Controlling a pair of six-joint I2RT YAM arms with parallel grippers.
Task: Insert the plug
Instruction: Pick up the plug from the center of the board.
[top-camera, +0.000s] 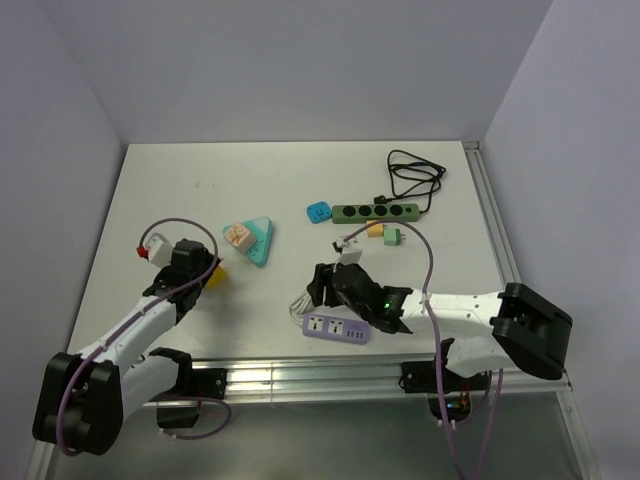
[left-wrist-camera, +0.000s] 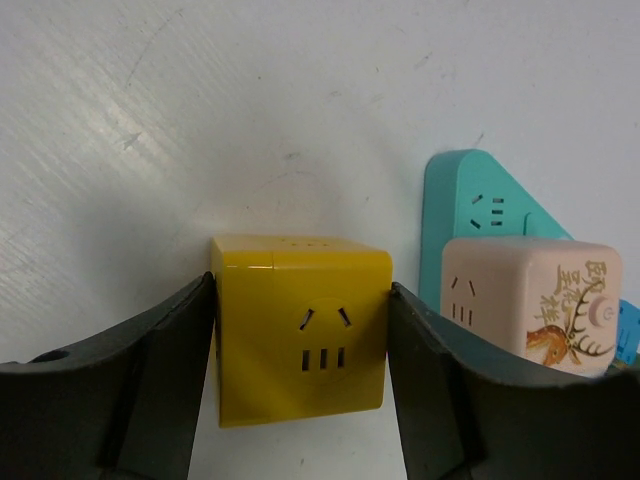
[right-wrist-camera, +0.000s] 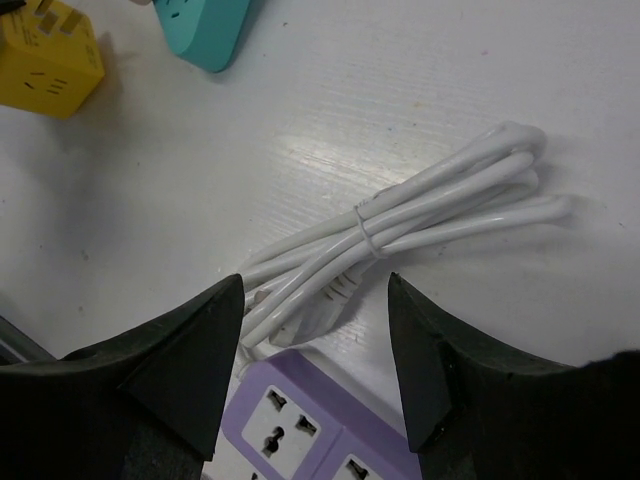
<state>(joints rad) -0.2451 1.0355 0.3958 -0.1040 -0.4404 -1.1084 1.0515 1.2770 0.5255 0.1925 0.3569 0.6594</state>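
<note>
A yellow cube socket (left-wrist-camera: 300, 335) stands on the white table, its slotted face towards the left wrist camera. My left gripper (left-wrist-camera: 300, 300) is shut on it, one finger flat against each side. From above the cube (top-camera: 215, 276) shows at the tip of that gripper (top-camera: 203, 268). My right gripper (right-wrist-camera: 315, 285) is open over a tied bundle of white cable (right-wrist-camera: 440, 200); the white plug (right-wrist-camera: 322, 303) lies between its fingers, untouched. Just below is a purple power strip (right-wrist-camera: 300, 425), also seen from above (top-camera: 336, 328) beside the right gripper (top-camera: 325, 287).
A teal triangular socket (top-camera: 258, 240) with a pink cube adapter (top-camera: 237, 236) lies right of the yellow cube. A green power strip (top-camera: 375, 212) with black cable (top-camera: 415, 175), a blue adapter (top-camera: 319, 212) and small plugs (top-camera: 392, 237) sit at the back right.
</note>
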